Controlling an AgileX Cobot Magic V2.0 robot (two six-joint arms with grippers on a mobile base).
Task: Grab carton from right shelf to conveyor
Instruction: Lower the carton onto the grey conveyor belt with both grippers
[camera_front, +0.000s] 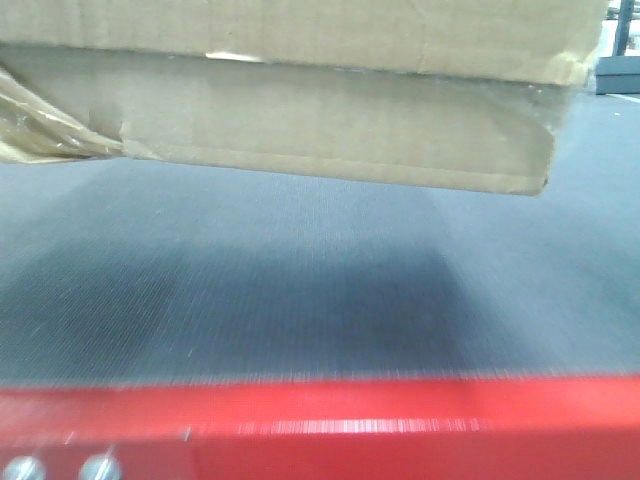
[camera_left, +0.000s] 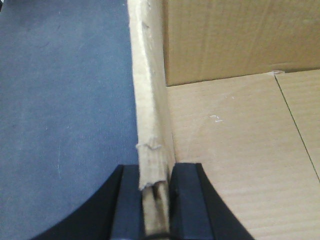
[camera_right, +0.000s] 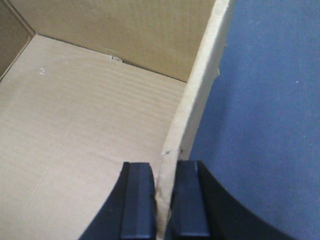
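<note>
Front view: carton (camera_front: 330, 120) hung low over the conveyor (camera_front: 300, 290), shadow beneath, seemingly not set down. Left gripper (camera_left: 156, 176) pinched one side wall, right gripper (camera_right: 164, 172) the opposite wall, probably to keep the wide box level

Brown corrugated carton (camera_front: 330, 120), open-topped, ragged tape at lower flap; suspended above conveyor (camera_front: 300, 300); dark woven belt, red edge.

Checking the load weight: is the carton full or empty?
Empty as far as shown: both wrist views see only bare cardboard floor inside the carton.
</note>
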